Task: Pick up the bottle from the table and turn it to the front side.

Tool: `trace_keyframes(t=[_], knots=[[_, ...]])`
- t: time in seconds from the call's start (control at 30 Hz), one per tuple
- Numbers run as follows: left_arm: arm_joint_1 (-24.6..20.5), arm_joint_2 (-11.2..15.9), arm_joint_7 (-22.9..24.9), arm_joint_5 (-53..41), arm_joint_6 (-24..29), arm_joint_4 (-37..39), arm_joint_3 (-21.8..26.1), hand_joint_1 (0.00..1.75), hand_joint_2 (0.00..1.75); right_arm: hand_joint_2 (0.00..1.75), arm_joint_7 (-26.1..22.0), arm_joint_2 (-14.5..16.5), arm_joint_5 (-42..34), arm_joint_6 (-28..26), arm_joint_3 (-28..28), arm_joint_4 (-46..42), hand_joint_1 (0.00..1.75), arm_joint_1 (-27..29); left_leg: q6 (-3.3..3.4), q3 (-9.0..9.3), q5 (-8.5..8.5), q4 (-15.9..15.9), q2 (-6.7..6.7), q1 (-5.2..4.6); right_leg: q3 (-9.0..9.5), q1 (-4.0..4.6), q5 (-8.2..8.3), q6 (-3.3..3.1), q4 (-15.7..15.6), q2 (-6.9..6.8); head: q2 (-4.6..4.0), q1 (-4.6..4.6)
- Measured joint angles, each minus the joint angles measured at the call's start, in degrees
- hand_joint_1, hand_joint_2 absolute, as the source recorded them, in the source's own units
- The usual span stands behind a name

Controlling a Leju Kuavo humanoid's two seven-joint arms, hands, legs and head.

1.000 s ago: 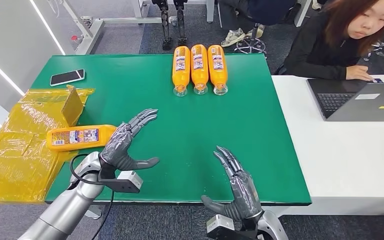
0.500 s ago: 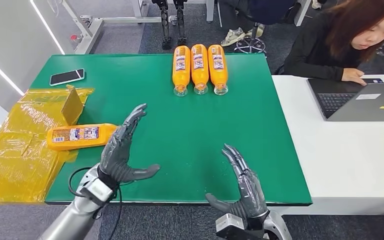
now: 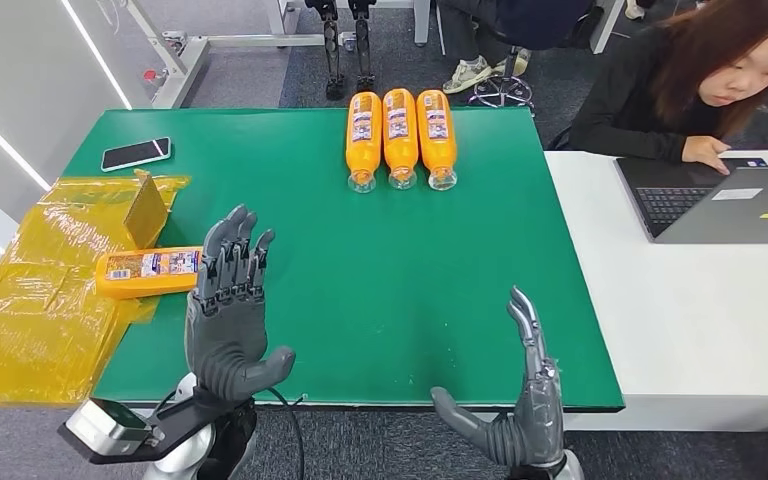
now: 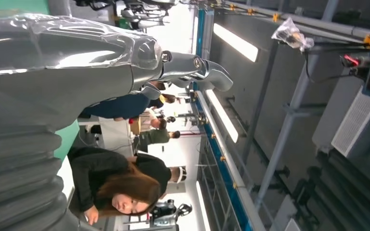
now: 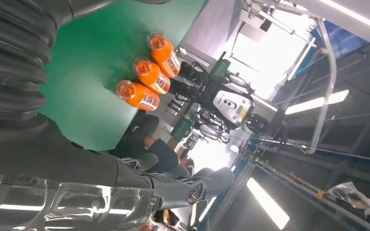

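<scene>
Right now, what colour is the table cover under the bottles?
Green. The table cover under the three bottles shows best in the head view.

labels on the orange bottles (image 3: 398,135), printed but too small to read

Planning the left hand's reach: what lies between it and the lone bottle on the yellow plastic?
Nothing: in the head view the left hand, open, stands right beside the lone bottle, its fingers overlapping the bottle's near end.

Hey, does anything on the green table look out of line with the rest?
Yes: one bottle lies crosswise at the table's left edge, partly on yellow plastic wrap, while three bottles lie side by side, parallel, at the far edge.
</scene>
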Motion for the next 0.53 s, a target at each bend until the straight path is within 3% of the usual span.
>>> trace_keyframes(t=[0.2,0.53], knots=[[1.1,-2.3,0.0,-0.7,-0.9,-0.1,1.8,0.0,1.75,1.75,0.0,2.4,0.6,0.2,0.0,-1.3,0.0,0.1,0.0,0.01,0.01,0.0,0.0,0.0,0.01,0.0,0.0,0.0,0.0,-0.01,0.0,0.0],[1.4,-3.5,0.0,-1.4,-1.8,-0.1,2.3,0.0,1.75,1.75,-0.1,3.6,1.5,0.2,-0.1,-2.3,0.0,0.2,0.01,0.0,0.01,0.0,-0.01,-0.01,0.01,0.0,0.0,0.0,0.0,-0.01,0.0,0.01]])
